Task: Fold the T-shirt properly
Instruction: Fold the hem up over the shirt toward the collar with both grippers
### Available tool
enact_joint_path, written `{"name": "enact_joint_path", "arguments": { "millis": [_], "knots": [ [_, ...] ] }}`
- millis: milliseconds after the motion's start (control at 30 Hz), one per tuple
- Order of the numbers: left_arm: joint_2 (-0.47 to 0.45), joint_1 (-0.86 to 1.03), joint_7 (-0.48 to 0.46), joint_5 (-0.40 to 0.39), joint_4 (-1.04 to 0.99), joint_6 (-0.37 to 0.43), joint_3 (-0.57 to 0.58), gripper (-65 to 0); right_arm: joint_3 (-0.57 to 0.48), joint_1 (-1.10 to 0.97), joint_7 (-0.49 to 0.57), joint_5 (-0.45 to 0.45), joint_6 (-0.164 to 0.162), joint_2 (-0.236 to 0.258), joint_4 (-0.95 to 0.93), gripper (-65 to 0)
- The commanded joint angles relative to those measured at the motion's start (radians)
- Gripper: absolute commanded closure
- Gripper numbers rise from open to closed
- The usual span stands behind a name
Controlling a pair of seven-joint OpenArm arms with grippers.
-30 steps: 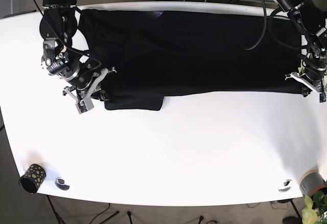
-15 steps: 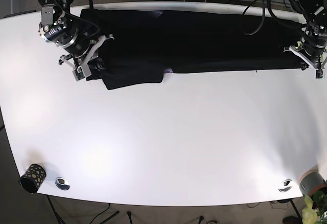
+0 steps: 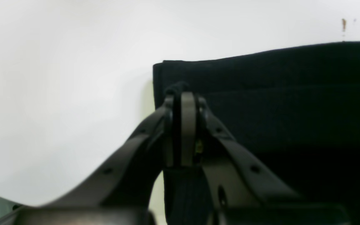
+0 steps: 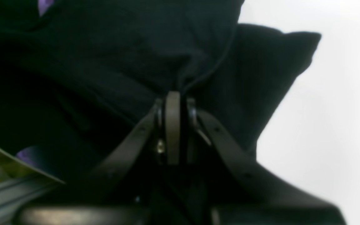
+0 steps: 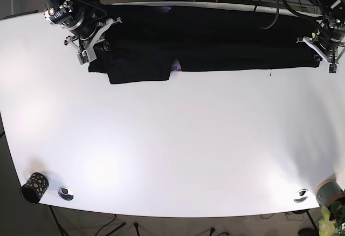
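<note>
Hands: left hand (image 5: 323, 54) and right hand (image 5: 90, 46) both clamped on T-shirt (image 5: 215, 36), lengthwise fold under way; release likely next.

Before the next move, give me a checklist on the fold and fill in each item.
1. Left gripper shut on shirt: ok, fabric pinched between its closed fingers.
2. Right gripper shut on shirt: ok, cloth bunched at its tip.
3. Shirt stretched between the two grippers: ok, a long flat band along the far side of the table.
4. Near edge straight: not ok, a flap sticks out toward the camera by the right gripper.
5. Layers aligned at the left-gripper end: cannot tell, only stacked dark edges show.
6. Cup away from the shirt: ok, at the near corner.
</note>
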Motion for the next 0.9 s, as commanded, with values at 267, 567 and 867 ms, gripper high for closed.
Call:
{"name": "enact_joint_path", "arguments": {
  "millis": [267,567,867],
  "knots": [
    [-0.062,-0.003,-0.015,-0.011,-0.034,-0.003,0.025,-21.9,0.090,-0.021,0.018,0.053,0.008,-0.037,0.035,-35.4],
    [-0.028,-0.003,-0.015,-0.014,0.076,-0.045,-0.003,-49.3,0.090,0.006,0.018,0.306,0.064,-0.011,0.049,-35.7],
    [-0.005,0.035,-0.012,-0.002,0.055,-0.045,0.068,-44.4,-0.059,0.043,0.003,0.156,0.058,-0.021,0.020,-35.7]
  ]
}}
